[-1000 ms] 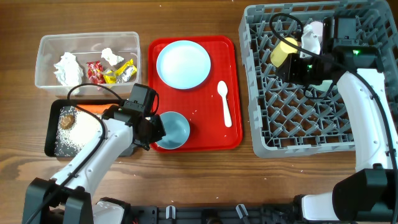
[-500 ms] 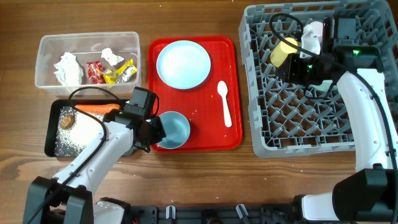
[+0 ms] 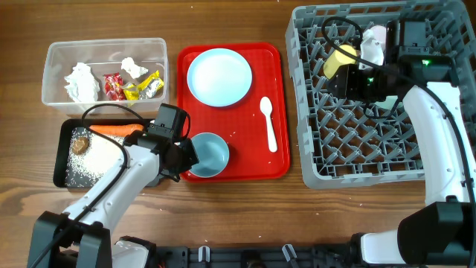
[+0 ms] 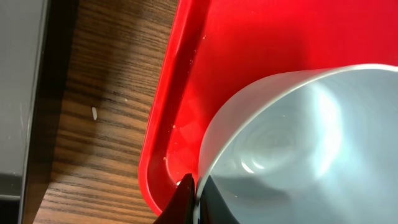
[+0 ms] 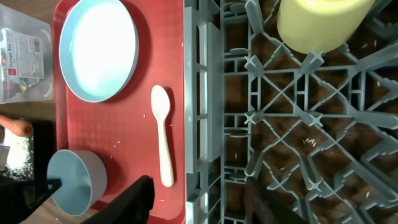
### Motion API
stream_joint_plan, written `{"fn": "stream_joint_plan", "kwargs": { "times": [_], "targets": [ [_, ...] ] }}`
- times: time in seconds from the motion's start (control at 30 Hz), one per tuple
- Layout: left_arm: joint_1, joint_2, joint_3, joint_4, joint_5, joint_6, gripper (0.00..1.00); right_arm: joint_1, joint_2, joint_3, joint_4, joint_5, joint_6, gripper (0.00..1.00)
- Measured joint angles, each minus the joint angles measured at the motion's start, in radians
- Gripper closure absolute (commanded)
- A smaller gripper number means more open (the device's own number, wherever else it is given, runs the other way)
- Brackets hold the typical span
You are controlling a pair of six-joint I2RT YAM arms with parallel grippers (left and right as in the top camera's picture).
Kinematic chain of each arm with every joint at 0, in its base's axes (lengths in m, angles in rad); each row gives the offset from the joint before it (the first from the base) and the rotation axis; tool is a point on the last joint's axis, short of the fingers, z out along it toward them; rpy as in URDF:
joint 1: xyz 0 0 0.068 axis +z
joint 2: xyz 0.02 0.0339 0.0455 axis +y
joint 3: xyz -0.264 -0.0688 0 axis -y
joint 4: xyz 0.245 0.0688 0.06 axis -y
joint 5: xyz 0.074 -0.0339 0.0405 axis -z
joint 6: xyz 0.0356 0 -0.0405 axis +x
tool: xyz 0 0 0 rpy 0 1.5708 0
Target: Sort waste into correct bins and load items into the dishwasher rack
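The left gripper pinches the near-left rim of a pale blue bowl on the red tray. At far right the right gripper stands spread and empty over the rack, the yellow cup lying loose among the pegs just beyond it.

The bowl is the likely trouble. Its wall is thin, smooth and glossy, and the fingers hold only a narrow strip of rim. Lifted fast, it could swing, slip out or tip onto the tray. A low drag could catch the tray's raised lip, which sits just beside the grip, and shift the tray along with the plate and spoon. The cup, lying on its side, may roll between pegs if the right arm brushes it on leaving.

The rack is grey moulded plastic, a square open lattice of upright pegs. The tray is hard and shiny, with rounded corners. The plate is a shallow matte disc at the tray's far side; the white spoon is slim, to its right.

At far left, the clear tub holds crumpled tissues and foil wrappers. The black tray nearer holds loose rice and a carrot.
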Motion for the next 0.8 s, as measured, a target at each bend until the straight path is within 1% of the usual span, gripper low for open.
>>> {"fn": "stream_joint_plan", "kwargs": {
  "times": [0.1,0.2,0.23,0.3,0.43,0.53,0.6,0.8],
  "targets": [
    [0.0,-0.014,0.029,-0.012,0.0,0.0,0.96,0.0,0.0,0.021,-0.002,-0.007,0.0,0.47],
    [0.0,-0.056,0.074,-0.017,0.0,0.0,0.96,0.0,-0.004,0.071,0.0,-0.031,0.0,0.5],
    [0.0,-0.072,0.088,-0.019,0.002,0.0,0.96,0.0,-0.01,0.078,0.0,-0.039,0.0,0.53],
    [0.0,-0.099,0.108,-0.02,0.021,0.0,0.96,0.0,-0.021,0.082,-0.003,-0.066,0.0,0.55],
    [-0.01,-0.109,0.14,-0.02,0.067,0.0,0.96,0.02,-0.025,0.084,-0.029,-0.095,0.0,0.55],
    [-0.039,-0.11,0.161,-0.014,0.087,0.0,0.96,0.084,-0.025,0.084,-0.035,-0.102,0.0,0.55],
    [-0.058,-0.11,0.167,-0.003,0.091,0.0,0.96,0.16,-0.025,0.084,-0.033,-0.098,0.0,0.55],
    [-0.064,-0.109,0.168,-0.001,0.097,0.0,0.96,0.357,-0.025,0.084,-0.014,-0.019,0.0,0.54]
  ]
}}
